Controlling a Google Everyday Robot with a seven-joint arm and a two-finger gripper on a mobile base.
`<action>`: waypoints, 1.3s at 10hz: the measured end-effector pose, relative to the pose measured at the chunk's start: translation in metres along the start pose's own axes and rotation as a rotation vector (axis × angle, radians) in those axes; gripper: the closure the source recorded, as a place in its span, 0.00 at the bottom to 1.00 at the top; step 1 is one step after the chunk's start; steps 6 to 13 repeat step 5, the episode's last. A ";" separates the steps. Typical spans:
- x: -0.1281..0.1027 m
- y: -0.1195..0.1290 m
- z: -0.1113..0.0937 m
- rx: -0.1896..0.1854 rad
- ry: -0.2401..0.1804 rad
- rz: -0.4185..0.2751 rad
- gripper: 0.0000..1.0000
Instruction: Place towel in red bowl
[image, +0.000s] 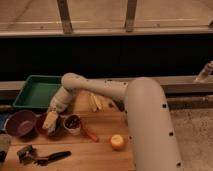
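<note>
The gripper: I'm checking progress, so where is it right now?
In the camera view the gripper is low on the left side, over the red bowl, between the purple bowl and the small cup.

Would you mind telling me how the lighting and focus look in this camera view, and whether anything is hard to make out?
Camera view: dim, warm light, soft all over; a black band behind the table shows nothing. The claw hangs over the red bowl holding something pale, probably the towel, edges blurred. The green tray and orange fruit read clearly.
</note>
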 end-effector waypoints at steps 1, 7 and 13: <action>-0.006 -0.001 -0.004 0.010 -0.009 -0.018 0.22; -0.051 -0.003 -0.063 0.155 -0.042 -0.112 0.22; -0.051 -0.003 -0.063 0.155 -0.042 -0.112 0.22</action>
